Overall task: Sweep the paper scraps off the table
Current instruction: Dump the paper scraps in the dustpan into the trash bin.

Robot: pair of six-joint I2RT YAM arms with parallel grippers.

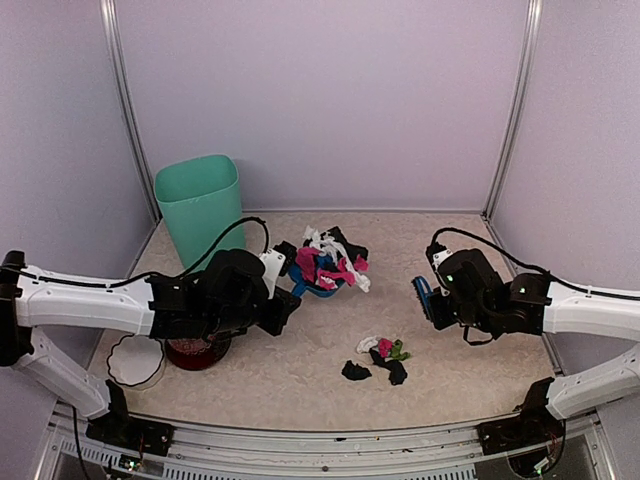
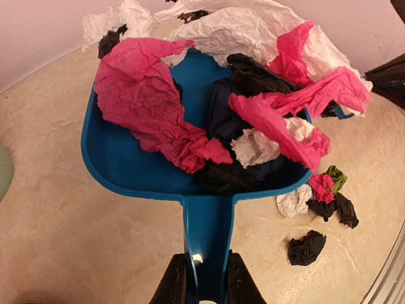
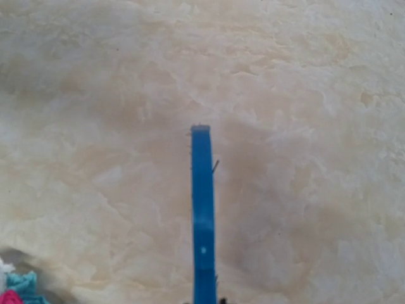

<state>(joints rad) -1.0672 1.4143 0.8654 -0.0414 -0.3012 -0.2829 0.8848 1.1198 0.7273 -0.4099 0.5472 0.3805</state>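
My left gripper (image 2: pixel 207 278) is shut on the handle of a blue dustpan (image 2: pixel 126 164), which is held up above the beige table (image 1: pixel 290 385). The dustpan (image 1: pixel 318 290) is heaped with pink, white and black paper scraps (image 2: pixel 190 120). A small cluster of black, pink, white and green scraps (image 1: pixel 382 358) lies loose on the table to its right, also in the left wrist view (image 2: pixel 323 202). My right gripper (image 1: pixel 440 300) holds a small blue hand brush (image 3: pixel 202 215) above bare table (image 3: pixel 304 95), right of the loose scraps. Its fingers are barely visible in the wrist view.
A green bin (image 1: pixel 200 208) stands at the back left. A dark red bowl (image 1: pixel 197 352) and a white round bowl (image 1: pixel 135 360) sit under the left arm. The metal front rail (image 1: pixel 320 440) runs along the near edge. Walls close three sides.
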